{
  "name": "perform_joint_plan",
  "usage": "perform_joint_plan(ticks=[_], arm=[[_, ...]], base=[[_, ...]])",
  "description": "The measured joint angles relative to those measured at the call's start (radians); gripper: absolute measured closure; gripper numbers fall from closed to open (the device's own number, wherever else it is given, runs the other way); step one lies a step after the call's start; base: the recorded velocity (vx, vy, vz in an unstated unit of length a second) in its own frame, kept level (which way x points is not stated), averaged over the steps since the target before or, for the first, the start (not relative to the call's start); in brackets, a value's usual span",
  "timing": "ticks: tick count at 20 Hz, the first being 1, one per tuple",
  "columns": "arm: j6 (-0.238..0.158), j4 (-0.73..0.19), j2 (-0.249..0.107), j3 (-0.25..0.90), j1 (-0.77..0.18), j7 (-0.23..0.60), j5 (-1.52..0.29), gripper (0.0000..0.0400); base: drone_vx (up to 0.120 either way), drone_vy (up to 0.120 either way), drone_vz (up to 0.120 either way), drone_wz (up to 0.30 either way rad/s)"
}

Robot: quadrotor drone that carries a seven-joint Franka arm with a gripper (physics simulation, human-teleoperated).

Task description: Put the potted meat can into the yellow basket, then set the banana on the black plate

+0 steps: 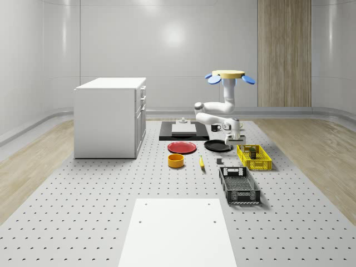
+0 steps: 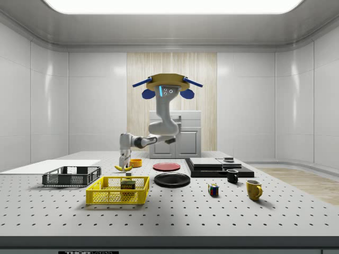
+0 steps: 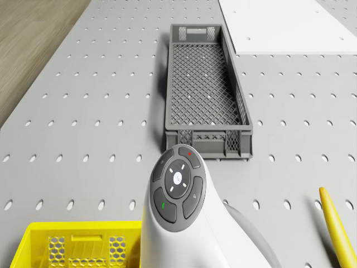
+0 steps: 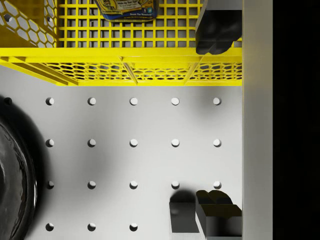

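Drone: I see it hovering above the far part of the counter, over the black plate and the near end of the slab; nothing supports it.
Arm: it hangs from the drone, bends at the elbow and reaches down toward the yellow basket.
Hand: I read it as spread. One finger lies over the basket's inside, the other over bare counter, the basket's wall between them. It grips nothing.
Hand, whole-scene view: just above the basket's far end, between basket and black plate.
Can: it is inside the yellow basket, on the mesh floor, label up in the wrist view. In the side view it sits near the basket's middle.
Banana: it lies flat on the counter, at about 7 o'clock from the black plate in the whole-scene view, apart from the plate. In the drone view one end shows.
Black plate, wrist view: its rim is near the basket, not touching it.
Grey crate: at 6 o'clock from the yellow basket in the whole-scene view, just beside it.
Red plate: at 9 o'clock from the black plate.
Orange bowl: at 6 o'clock from the red plate.
Cabinet: at 9 o'clock, well apart from the rest.
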Motion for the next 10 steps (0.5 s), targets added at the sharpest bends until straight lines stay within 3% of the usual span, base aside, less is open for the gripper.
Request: perform_joint_plan(ticks=[2,10], arm=[[-0.001,0.0,0.001,0.0,0.0,0.0,0.0,0.0],[-0.003,0.0,0.004,-0.001,0.002,-0.001,-0.002,0.0]], base=[[0.12,-0.12,0.0,0.0],[0.0,-0.12,0.0,0.0]])
